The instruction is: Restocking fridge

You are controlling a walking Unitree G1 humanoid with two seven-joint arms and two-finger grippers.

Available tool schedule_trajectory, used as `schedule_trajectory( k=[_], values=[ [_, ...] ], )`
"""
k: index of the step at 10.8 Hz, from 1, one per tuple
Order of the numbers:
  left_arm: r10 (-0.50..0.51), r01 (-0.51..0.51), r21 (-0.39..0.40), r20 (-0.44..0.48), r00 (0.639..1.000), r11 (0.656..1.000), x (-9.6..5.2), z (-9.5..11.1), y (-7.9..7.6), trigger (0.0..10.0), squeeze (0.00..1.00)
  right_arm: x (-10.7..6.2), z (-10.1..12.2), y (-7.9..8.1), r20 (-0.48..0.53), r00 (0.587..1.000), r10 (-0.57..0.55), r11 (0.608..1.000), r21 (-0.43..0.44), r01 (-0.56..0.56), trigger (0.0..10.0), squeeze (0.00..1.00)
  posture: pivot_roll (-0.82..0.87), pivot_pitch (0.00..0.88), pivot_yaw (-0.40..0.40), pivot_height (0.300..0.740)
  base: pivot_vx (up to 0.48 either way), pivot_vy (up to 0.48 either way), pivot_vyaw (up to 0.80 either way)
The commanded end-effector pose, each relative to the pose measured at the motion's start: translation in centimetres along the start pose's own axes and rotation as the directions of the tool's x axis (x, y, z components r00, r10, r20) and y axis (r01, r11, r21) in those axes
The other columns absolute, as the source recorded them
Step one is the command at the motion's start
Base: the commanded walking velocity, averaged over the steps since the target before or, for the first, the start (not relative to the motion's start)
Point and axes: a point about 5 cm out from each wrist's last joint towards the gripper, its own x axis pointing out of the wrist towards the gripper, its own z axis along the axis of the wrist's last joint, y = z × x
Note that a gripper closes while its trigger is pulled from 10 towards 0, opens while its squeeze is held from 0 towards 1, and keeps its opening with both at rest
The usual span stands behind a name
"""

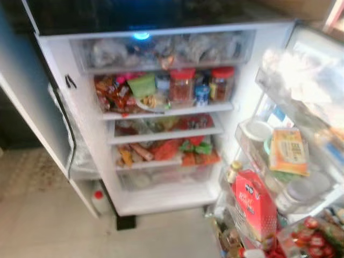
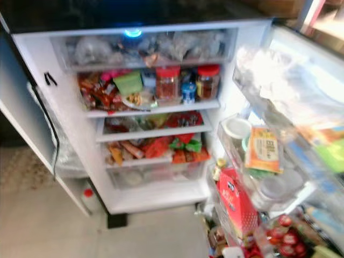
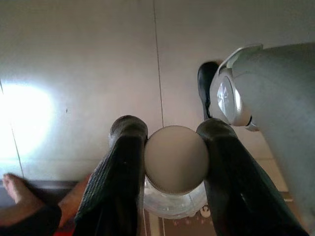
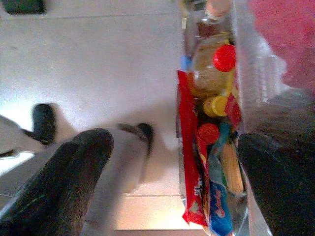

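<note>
Left eye view: the open fridge (image 1: 161, 204) takes up the centre of the frame, its shelves crowded. In the upper middle two red-lidded jars (image 1: 183, 83) stand upright beside a green packet (image 1: 142, 85) and a small blue can (image 1: 202, 94). Lower shelves hold red and orange packets. On the right side of the frame the door shelves (image 1: 252, 161) carry a red carton (image 1: 257, 207), an orange box (image 1: 288, 151) and a white tub (image 1: 257, 130). A white bottle with a red cap (image 1: 98, 200) stands on the floor at lower left, by the fridge's corner.

Right eye view: the same scene, slightly blurred; at lower right red-capped items (image 2: 285, 234) crowd the bottom door shelf.

Left wrist view: the left gripper (image 3: 175, 162) pinches a clear jar with a pale round lid (image 3: 176, 160) at lower centre; both fingers (image 3: 123, 177) press its sides, and its long axis points toward the camera, lid first. Tiled floor (image 3: 98, 73) lies behind, the robot's silver leg (image 3: 275, 98) at right, and a person's bare foot (image 3: 15, 189) at lower left.

Right wrist view: the right gripper (image 4: 167, 177) is spread wide, holding nothing, its fingers (image 4: 74, 172) at the lower corners. Between them, right of centre, a door shelf holds bottles with red and yellow caps (image 4: 224, 58) and a red packet (image 4: 192, 167).
</note>
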Motion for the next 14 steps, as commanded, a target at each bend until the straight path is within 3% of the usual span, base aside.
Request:
schedule_trajectory(
  k=[1,5,6,7,9,10,11,12,13,14],
  values=[
    [0.032,-0.032,-0.001,-0.004,0.999,0.999,-0.1,-0.6,0.6,10.0,0.0,0.0,0.6,-0.3,0.018,1.0,-0.012,1.0,0.003,0.012,10.0,0.0,-0.04,0.0,-0.011,0.74,0.0,0.0,0.0],
    [0.171,-0.163,-0.058,0.212,0.962,0.985,-0.6,1.1,1.3,10.0,0.0,0.0,0.3,-0.1,-0.018,0.999,0.032,0.999,-0.001,-0.032,10.0,0.0,-0.05,0.0,-0.008,0.74,0.0,0.0,0.0],
    [0.201,-0.179,-0.091,0.396,0.896,0.98,-0.5,6.2,2.2,10.0,0.0,0.0,0.2,-0.1,-0.033,0.999,0.034,0.999,-0.024,-0.035,10.0,0.0,-0.05,0.0,-0.006,0.74,0.0,0.0,0.0],
    [0.241,-0.271,-0.067,0.692,0.68,0.96,-2.6,15.8,4.4,10.0,0.0,0.0,0.2,-0.2,-0.042,0.998,0.039,0.998,-0.049,-0.041,10.0,0.0,-0.04,0.0,-0.011,0.74,0.0,0.0,0.0],
    [0.173,-0.182,-0.1,0.875,0.451,0.978,-5.9,20.4,2.9,10.0,0.0,0.0,0.1,-0.2,-0.049,0.998,0.036,0.998,-0.058,-0.039,10.0,0.0,-0.04,0.0,-0.009,0.74,0.0,0.0,0.0],
    [0.128,-0.147,-0.074,0.906,0.403,0.986,-6.9,21.4,2.0,10.0,0.0,0.0,0.1,-0.2,-0.05,0.998,0.037,0.998,-0.053,-0.039,10.0,0.0,-0.04,0.0,-0.01,0.74,0.0,0.0,0.0],
    [-0.038,0.026,0.031,0.938,0.346,0.999,-9.0,23.2,-1.3,10.0,0.0,0.0,0.1,-0.2,-0.054,0.998,0.036,0.998,-0.051,-0.039,10.0,0.0,-0.03,0.0,-0.008,0.74,0.0,0.0,0.0],
    [-0.201,0.196,0.143,0.926,0.319,0.97,-10.9,22.9,-4.6,10.0,0.0,0.0,0.0,-0.2,-0.061,0.997,0.038,0.998,-0.054,-0.041,10.0,0.0,-0.03,0.0,-0.006,0.74,0.0,0.0,0.0],
    [-0.264,0.306,0.168,0.914,0.307,0.937,-11.9,21.9,-6.2,10.0,0.0,0.0,0.0,-0.2,-0.06,0.997,0.04,0.998,-0.053,-0.043,10.0,0.0,-0.03,0.0,-0.005,0.74,0.0,0.0,0.0],
    [-0.287,0.302,0.193,0.907,0.309,0.933,-12.4,20.9,-6.7,10.0,0.0,0.0,0.0,-0.2,-0.055,0.998,0.037,0.998,-0.05,-0.04,10.0,0.0,-0.04,0.0,-0.003,0.74,0.0,0.0,0.0]
  ],
)
